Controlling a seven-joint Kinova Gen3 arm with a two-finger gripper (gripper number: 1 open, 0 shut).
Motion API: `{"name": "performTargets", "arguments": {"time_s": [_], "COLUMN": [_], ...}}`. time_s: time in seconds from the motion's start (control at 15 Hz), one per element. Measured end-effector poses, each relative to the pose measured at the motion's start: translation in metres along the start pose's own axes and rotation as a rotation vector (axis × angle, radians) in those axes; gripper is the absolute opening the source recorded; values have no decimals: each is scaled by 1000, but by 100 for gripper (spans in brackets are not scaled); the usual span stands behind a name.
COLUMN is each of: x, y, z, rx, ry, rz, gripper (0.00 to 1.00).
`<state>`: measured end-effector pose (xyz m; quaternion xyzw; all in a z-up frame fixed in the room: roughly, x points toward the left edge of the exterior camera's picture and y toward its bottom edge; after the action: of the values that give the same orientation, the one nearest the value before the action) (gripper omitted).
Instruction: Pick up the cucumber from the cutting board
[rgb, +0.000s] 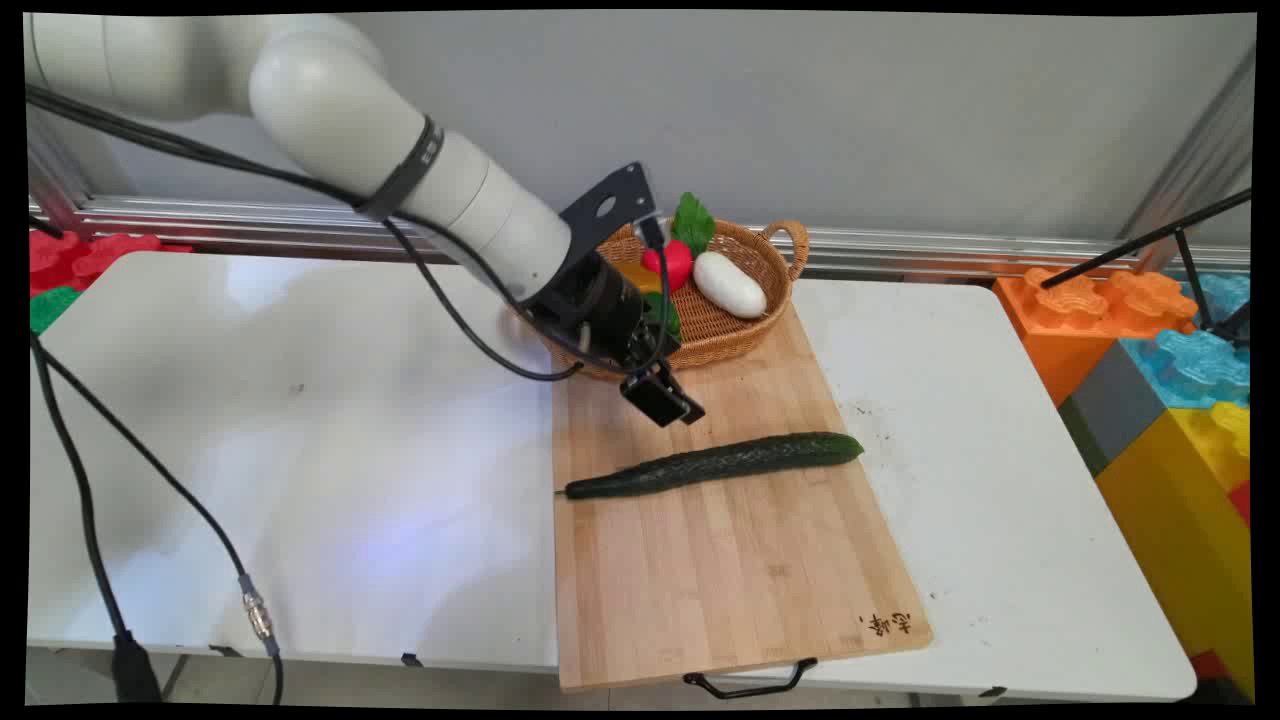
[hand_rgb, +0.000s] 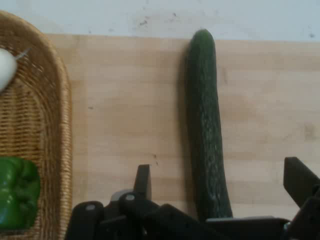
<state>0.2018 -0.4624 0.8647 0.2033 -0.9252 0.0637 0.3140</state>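
From my remote station, the black gripper (rgb: 668, 400) hangs at frame centre in the main view, just above the upper left part of the bamboo cutting board (rgb: 720, 560), its jaws spread wide and holding nothing. A long dark cucumber (rgb: 715, 464) lies slantwise across the middle of the board, just below the gripper and apart from it. In the hand view the cucumber (hand_rgb: 207, 130) runs top to bottom right of centre, its lower end reaching in between the two fingertips (hand_rgb: 143, 180), about midway. The only writing I can see is a small dark stamp of characters (rgb: 886, 624) at the board's lower right corner; I cannot read it. A black wire handle (rgb: 750, 682) sits on the board's bottom edge. Behind the gripper, at upper centre, a wicker basket (rgb: 775, 250) rests on the board's top end, holding a white vegetable (rgb: 729, 285), a red one with a green leaf (rgb: 672, 262) and a green pepper (hand_rgb: 17, 192). Coloured toy blocks (rgb: 1170, 380) stand at the right.
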Motion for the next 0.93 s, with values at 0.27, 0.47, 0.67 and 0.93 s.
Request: {"name": "performTargets", "arguments": {"time_s": [0.27,0.47,0.67,0.93], "x": [-22,-39,-49,-58], "y": [-3,-6,-8,-10], "z": [22,46,69,87], "rx": [-9,-13,-23,-31], "ry": [9,18,31,41], "rz": [-2,-12,-10,-6], "gripper": [100,100,100,100]}}
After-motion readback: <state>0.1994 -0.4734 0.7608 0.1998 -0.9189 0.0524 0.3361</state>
